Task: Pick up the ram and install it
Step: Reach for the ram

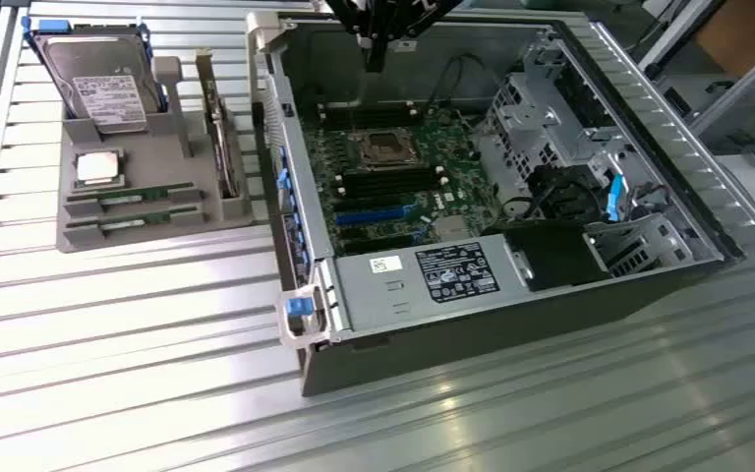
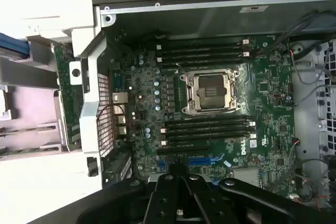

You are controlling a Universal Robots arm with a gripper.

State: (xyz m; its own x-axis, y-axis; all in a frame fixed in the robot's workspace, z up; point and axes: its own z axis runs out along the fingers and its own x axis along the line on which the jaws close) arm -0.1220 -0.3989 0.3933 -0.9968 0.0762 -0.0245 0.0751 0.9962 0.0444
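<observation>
The computer case lies open on the slatted metal table, its motherboard facing up; a grey holder stands just beside the case, on the exterior view's left. The ram lies flat in the holder's near end, well apart from the case's inside; a second stick of the same kind lies just beside it, and I cannot tell which of the two is meant. Also in the holder, a square silver processor chip sits just behind the sticks; a hard drive leans at the end farthest from them; a larger card stands on edge on the side nearest the case.

The pincer hangs above the far end of the case, over the motherboard and clear of the holder; in the wrist view its dark fingers are together with nothing between them. Inside the case the processor socket sits at the middle of the board; long black memory slots run on both sides of the socket, with no green stick in those in view; a labelled power supply fills the case's near end.
</observation>
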